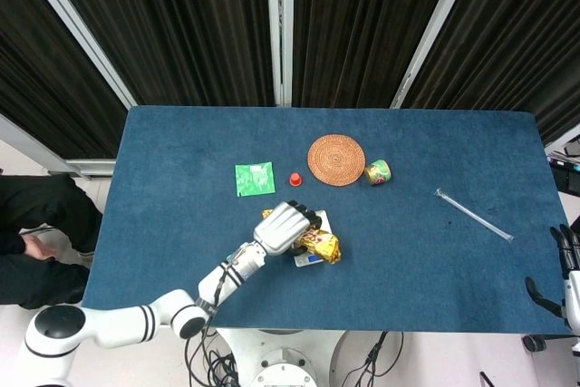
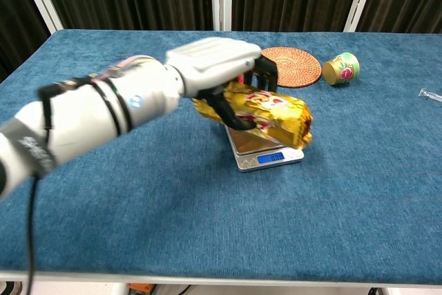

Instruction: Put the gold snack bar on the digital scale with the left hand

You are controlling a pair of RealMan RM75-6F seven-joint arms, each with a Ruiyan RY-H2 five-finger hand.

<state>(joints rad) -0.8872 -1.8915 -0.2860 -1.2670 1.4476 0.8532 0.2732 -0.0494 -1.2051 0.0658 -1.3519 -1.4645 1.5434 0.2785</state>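
The snack bar is in the air above the scale, gripped by the left hand, whose fingers wrap over its gold wrapper near one end. The bar's free end points toward the robot's right and tilts a little downward. In the chest view it hides most of the scale's platform, and only the front edge with the blue display shows below it. In the head view the bar lies across the scale, with the left hand over the scale's left part; whether the bar touches the platform cannot be told.

Behind the scale on the blue worktop are a green packet, a small red cap, a round woven coaster and, just beside the coaster, a small can lying on its side. Well to the right lies a clear straw.

The right hand shows at the worktop's right edge, off the cloth, holding nothing, its fingers spread upward.
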